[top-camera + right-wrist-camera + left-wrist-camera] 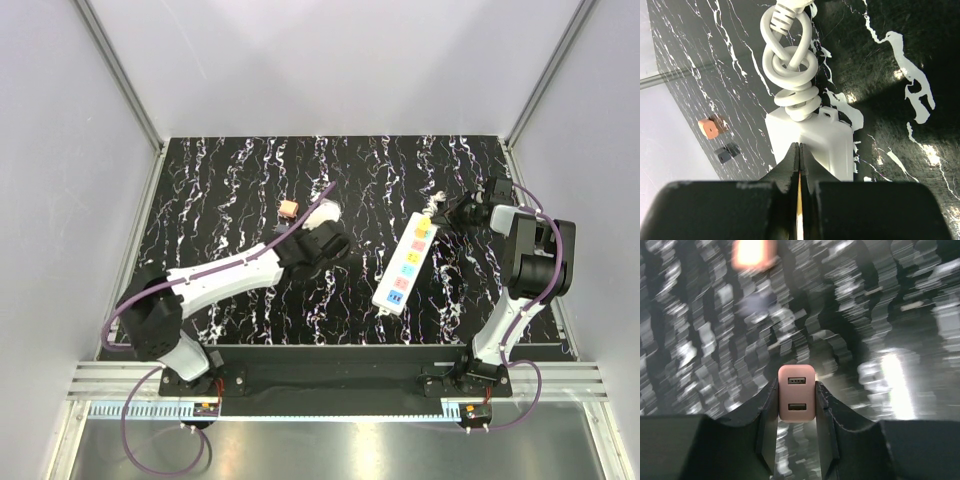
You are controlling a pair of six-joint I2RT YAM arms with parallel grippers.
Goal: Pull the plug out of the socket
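An orange block (288,208) is seen lying on the black marbled counter (220,170), near the tip of the left arm. The pale pink plug (796,392), with two slots on its face, is pinched between the left fingers (769,412). It is held well apart from the power strip (405,262), which is laid diagonally further right. At the strip's far end a knotted white cord (792,65) is seen. The right fingers (786,167) are pressed together just over that end; whether they touch it cannot be told.
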